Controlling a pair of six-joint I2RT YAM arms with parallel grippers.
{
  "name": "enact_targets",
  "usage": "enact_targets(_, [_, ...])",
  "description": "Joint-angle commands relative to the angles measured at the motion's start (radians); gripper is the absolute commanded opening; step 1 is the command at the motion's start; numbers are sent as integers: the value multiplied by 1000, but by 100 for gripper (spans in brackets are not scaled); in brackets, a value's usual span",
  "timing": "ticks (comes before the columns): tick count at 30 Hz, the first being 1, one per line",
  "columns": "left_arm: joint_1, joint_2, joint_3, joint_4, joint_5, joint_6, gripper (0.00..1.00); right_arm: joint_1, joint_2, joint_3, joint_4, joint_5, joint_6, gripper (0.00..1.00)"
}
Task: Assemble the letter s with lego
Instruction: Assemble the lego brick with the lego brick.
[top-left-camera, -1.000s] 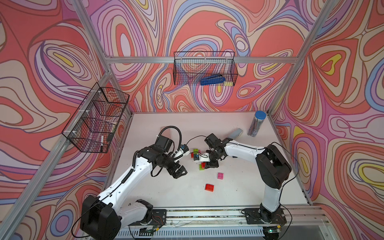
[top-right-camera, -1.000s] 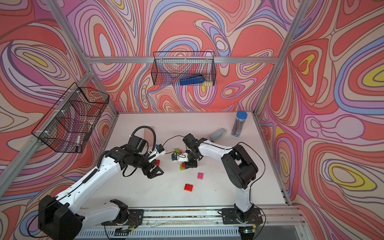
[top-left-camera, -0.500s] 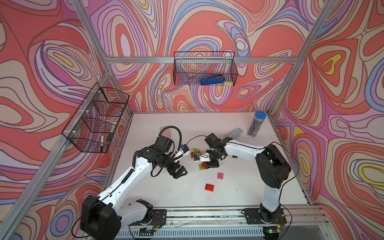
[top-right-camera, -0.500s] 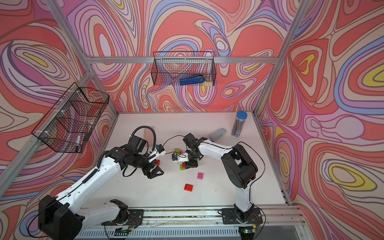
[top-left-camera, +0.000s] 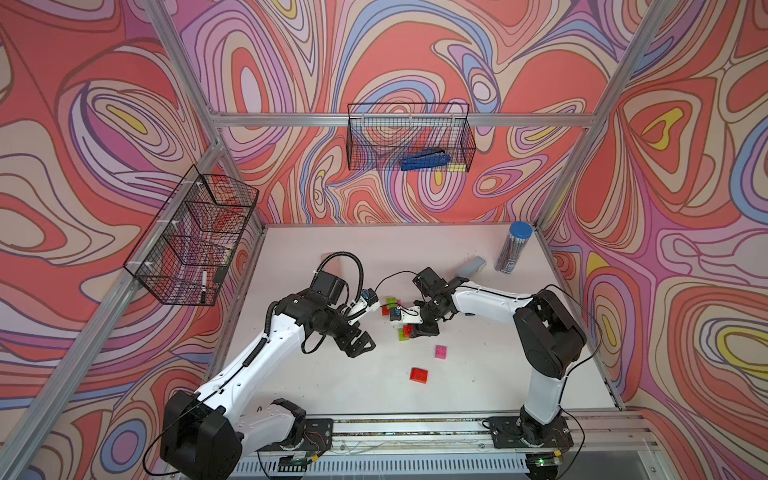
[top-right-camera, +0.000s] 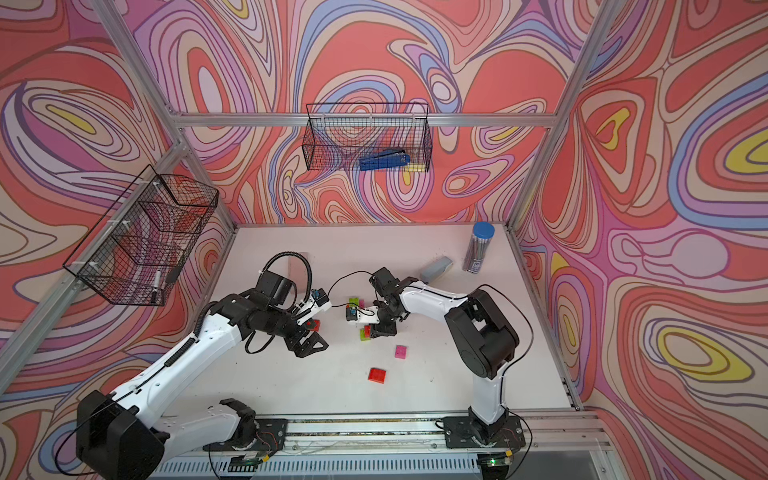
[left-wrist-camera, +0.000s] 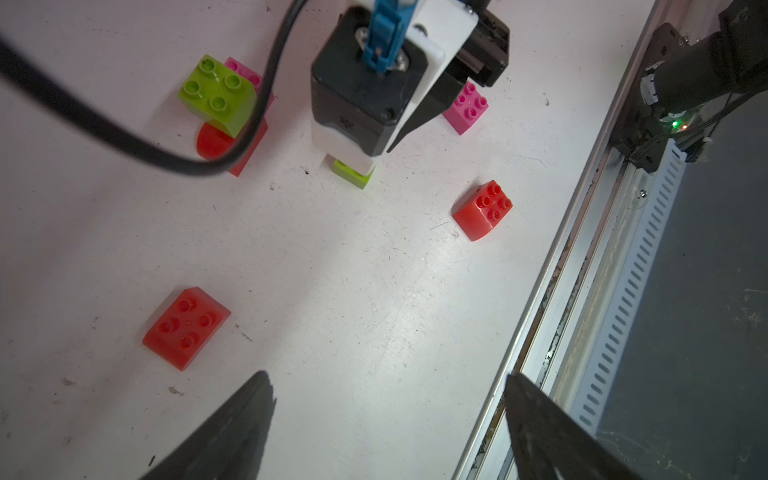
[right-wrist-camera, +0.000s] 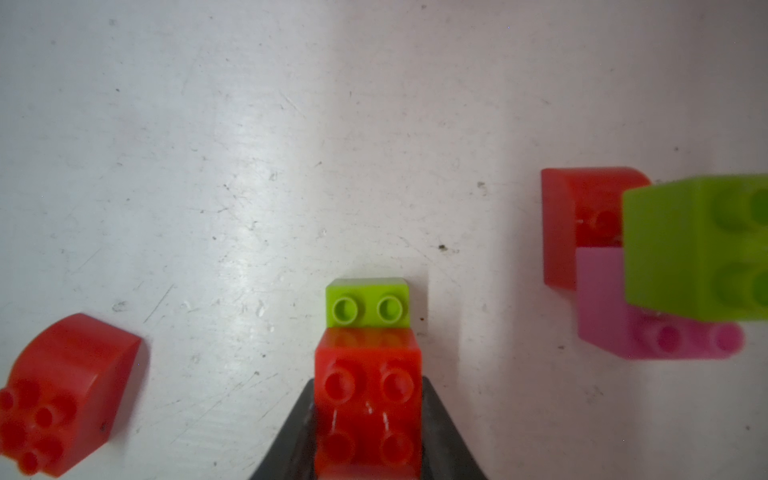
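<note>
My right gripper (right-wrist-camera: 368, 415) is shut on a red lego brick (right-wrist-camera: 368, 407), which sits partly over a lime green brick (right-wrist-camera: 368, 303) on the white table; in a top view this pair lies under the gripper (top-left-camera: 419, 330). Beside it is a cluster: a lime green brick (left-wrist-camera: 216, 93) on pink and red ones. Loose on the table are a pink brick (top-left-camera: 441, 351), a red brick (top-left-camera: 419, 374) and another red brick (left-wrist-camera: 185, 326) close to my left gripper (left-wrist-camera: 386, 386). That gripper is open above bare table, holding nothing.
A pale blue-grey stapler (top-left-camera: 469, 267) and a tall blue-capped cylinder (top-left-camera: 513, 249) stand at the back right. Wire baskets hang on the back wall (top-left-camera: 409, 141) and the left wall (top-left-camera: 195, 241). The front rail (top-left-camera: 415, 424) borders the table.
</note>
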Motion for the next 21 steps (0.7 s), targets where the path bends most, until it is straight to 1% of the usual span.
enact_targets(1, [3,-6,1,1,19,16,89,-1,72,-5,-73,74,-11,21])
enact_targets(7, [2,-6,1,2,21,17,89,1,85,4,-78,71,-24,20])
enact_targets(11, [2,-7,3,-1,19,19,89,-2,52,-17,-78,79,-24,20])
enact_targets(15, [3,-2,6,-2,22,18,88,-4,8,-57,-34,45,-8,20])
enact_targets(17, [3,-1,6,-3,23,19,89,-9,7,-69,-17,38,-7,21])
enact_targets(19, [3,-4,6,-2,25,19,89,-19,3,-73,-5,-2,3,21])
enact_targets(21, [3,-10,4,-1,25,19,88,-21,1,-83,9,-2,5,21])
